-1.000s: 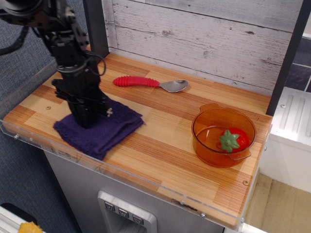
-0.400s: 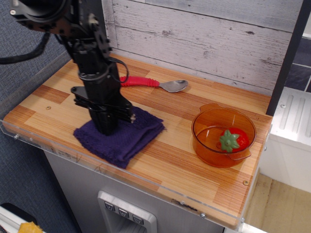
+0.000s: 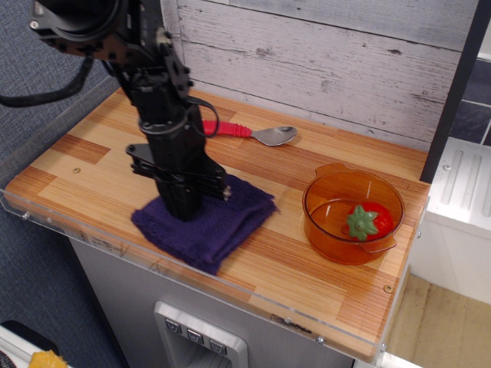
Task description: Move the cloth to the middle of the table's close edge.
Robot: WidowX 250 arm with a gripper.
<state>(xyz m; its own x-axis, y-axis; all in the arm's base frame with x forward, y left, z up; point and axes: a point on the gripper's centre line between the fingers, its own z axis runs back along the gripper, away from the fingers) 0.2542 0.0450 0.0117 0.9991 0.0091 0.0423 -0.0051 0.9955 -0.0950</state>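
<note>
The dark purple cloth (image 3: pixel 219 226) lies flat on the striped wooden table (image 3: pixel 276 268), near the close edge and a little left of its middle. My black gripper (image 3: pixel 182 211) points straight down and presses into the cloth's left half. Its fingertips are sunk in the fabric, so I cannot tell how the jaws stand. The arm hides part of the cloth's back left corner.
An orange bowl (image 3: pixel 337 241) with a toy strawberry (image 3: pixel 368 221) inside stands at the right. A spoon (image 3: pixel 270 136) with a red handle lies behind the arm near the grey plank wall. A clear plastic rim (image 3: pixel 230 287) runs along the close edge.
The gripper has moved to the right along the close edge, and the cloth has slid with it from the left corner toward the middle.
</note>
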